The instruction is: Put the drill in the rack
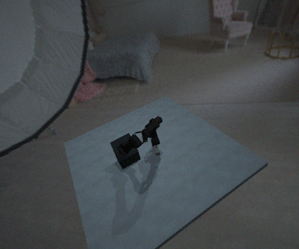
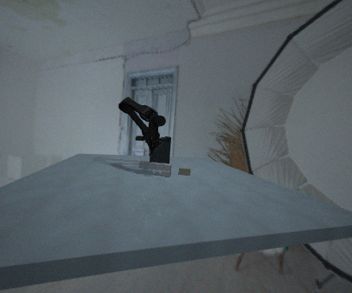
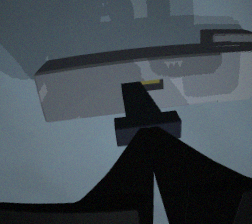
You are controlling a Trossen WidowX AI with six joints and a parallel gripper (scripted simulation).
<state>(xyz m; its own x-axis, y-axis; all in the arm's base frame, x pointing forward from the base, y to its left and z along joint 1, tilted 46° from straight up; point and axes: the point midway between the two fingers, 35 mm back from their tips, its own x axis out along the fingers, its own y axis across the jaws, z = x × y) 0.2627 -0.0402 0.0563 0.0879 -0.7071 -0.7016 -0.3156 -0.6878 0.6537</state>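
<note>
Wrist view: hand (image 3: 154, 178) closed, empty.
Its tips sit low centre, just below the dark key (image 3: 145, 117) fronting the grey block (image 3: 86, 93).

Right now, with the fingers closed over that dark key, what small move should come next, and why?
Probably a short push straight down. In the wrist view the gripper is shut on nothing, its tips just behind the dark T-shaped key, which sits in front of the grey block under a long dark bar. Whether the tips touch the key cannot be told, so go slowly.
</note>
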